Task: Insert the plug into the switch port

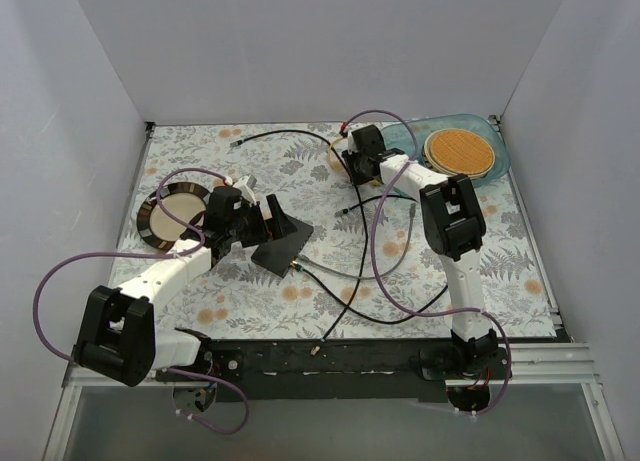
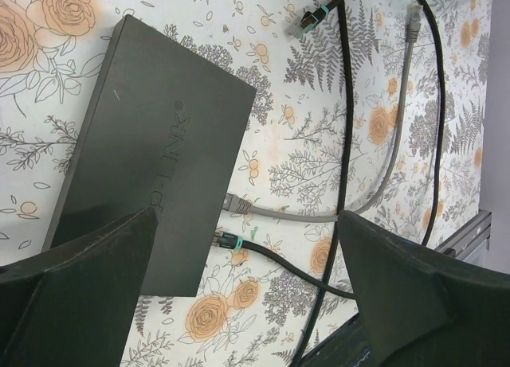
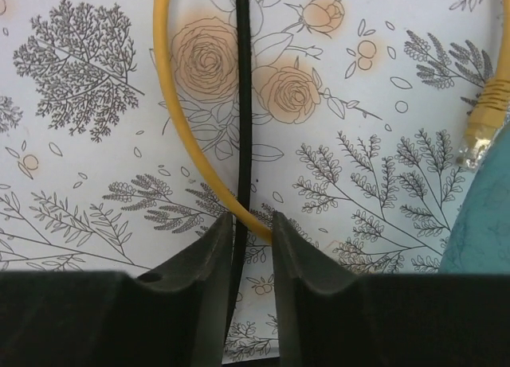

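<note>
Switch [image 1: 282, 243] left of tabletop centre, one arm beside it.
Top view: left gripper [image 1: 268, 221] hovers just beside the switch, and right gripper [image 1: 349, 163] is near the far edge. Left wrist: jaws spread wide, released; grey plug [image 2: 236, 201] and green-banded plug [image 2: 227, 240] meet the switch's edge. Right wrist: fingers [image 3: 211, 251] flank a black cable [image 3: 241, 104], narrowly parted; cannot tell whether it is clamped.
</note>
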